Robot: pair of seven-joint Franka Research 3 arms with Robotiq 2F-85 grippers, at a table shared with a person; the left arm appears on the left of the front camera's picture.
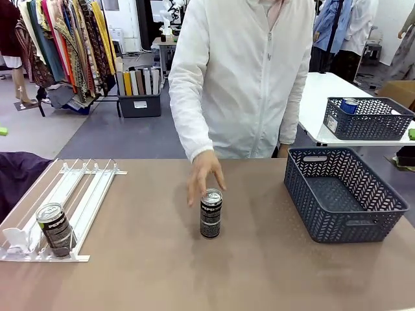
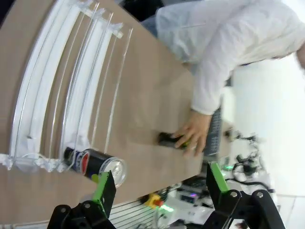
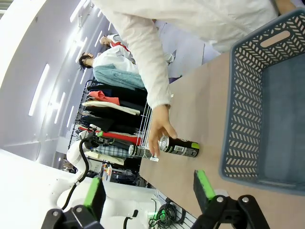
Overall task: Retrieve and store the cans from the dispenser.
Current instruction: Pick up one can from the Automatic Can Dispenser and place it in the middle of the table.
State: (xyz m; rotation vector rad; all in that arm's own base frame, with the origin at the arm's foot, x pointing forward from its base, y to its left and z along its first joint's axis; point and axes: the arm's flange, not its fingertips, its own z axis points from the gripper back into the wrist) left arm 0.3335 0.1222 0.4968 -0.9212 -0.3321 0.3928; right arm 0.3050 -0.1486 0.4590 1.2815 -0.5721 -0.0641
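The white wire-rail dispenser lies at the table's left. One dark can stands at its near end against the clear stoppers. A second dark can stands upright at the table's middle, with the person's hand at its top. In the left wrist view my left gripper is open above the table edge, close to the dispenser and its can; the middle can is farther off. My right gripper is open too, looking at the middle can and the hand.
A dark grey lattice basket sits at the table's right, with nothing in it; its wall is close to my right gripper. A similar basket holding a blue can stands on a white table behind. The person stands at the far side.
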